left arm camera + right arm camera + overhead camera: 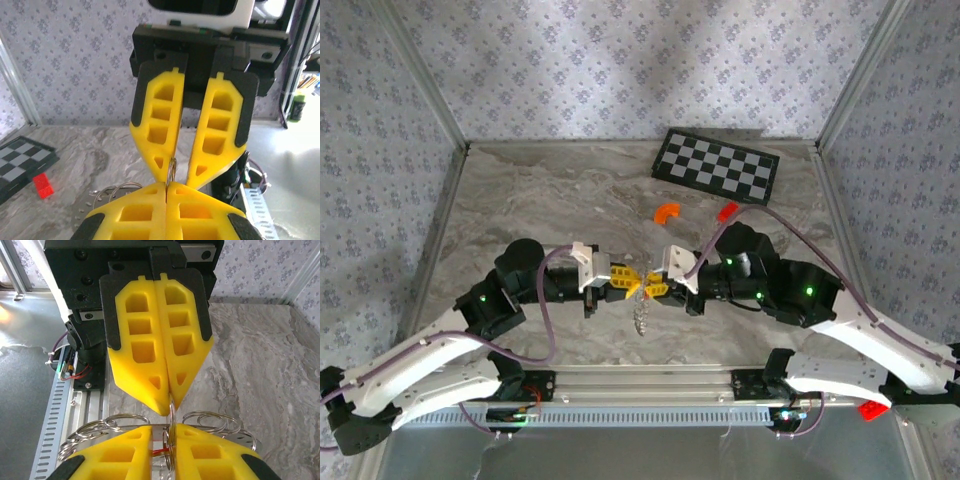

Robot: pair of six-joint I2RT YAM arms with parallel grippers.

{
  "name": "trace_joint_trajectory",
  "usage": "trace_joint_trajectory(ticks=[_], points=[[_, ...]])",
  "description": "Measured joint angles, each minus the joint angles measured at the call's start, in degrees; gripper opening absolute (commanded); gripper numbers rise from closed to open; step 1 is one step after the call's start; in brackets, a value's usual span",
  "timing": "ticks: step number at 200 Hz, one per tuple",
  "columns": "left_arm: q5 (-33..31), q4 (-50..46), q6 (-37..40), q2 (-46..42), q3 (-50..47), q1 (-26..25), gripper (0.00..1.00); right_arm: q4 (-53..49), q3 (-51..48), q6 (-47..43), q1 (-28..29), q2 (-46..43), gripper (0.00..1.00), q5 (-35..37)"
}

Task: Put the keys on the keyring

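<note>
**Where your two grippers meet, the keyring hangs between them**

As you look down from the top camera, the left gripper (636,284) and the right gripper (653,284) stand tip to tip above the middle of the table (540,200). The keyring (642,312) dangles just below the point where they meet. Its upper end is covered by the yellow fingers, so you cannot see the contact from above.

Your left gripper is pressed fully closed. In both wrist views a thin loop of the keyring comes out right at its pinched tips, so it is holding the keyring. Your right gripper's jaws stand a little apart, and that same loop passes through the gap between them. More loops fan out low on either side of the right fingers. A thin red streak (159,452) shows deep in the gap, but too little of it shows to tell what it is.

Farther back on the table, well apart from the grippers, an orange arc piece (666,211) and a red brick (727,211) lie near each other. The checkered board (717,167) lies flat behind them. Nothing on the table lies between them and the grippers. A small red piece (869,409) sits by the right arm's base at the near edge.
</note>
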Motion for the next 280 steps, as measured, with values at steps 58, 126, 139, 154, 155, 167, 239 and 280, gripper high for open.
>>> trace_joint_trajectory(ticks=[58,126,139,154,155,167,239,280], points=[[3.32,10.73,-5.18,0.02,-4.13,0.0,0.0,4.15,-3.43,1.07,-0.98,-3.48,0.0,-2.62],[1.44,7.89,-5.25,0.02,-2.91,-0.07,0.09,7.3,-5.79,1.03,-1.31,-5.35,0.0,-1.66],[-0.63,2.36,-3.23,0.07,-0.52,-0.17,0.15,6.62,-5.64,0.63,-1.36,-5.22,0.0,-0.44],[-3.82,-4.0,-0.44,0.13,2.43,0.02,0.19,3.52,-4.37,-0.04,-1.36,-4.7,0.0,1.07],[-3.93,-4.22,-0.24,0.13,2.58,0.04,0.19,3.13,-4.15,-0.2,-1.36,-4.57,0.0,1.22],[-5.62,-8.33,1.51,0.28,4.52,0.11,0.23,0.7,-2.4,-0.94,-1.18,-3.45,0.0,2.21],[-5.92,-15.96,6.14,2.47,6.32,0.11,0.33,-9.07,5.62,-4.22,0.24,2.84,0.0,6.03],[-4.59,-14.16,6.16,3.5,6.34,0.11,0.33,-10.91,5.73,-5.4,1.03,5.25,0.0,7.19]])
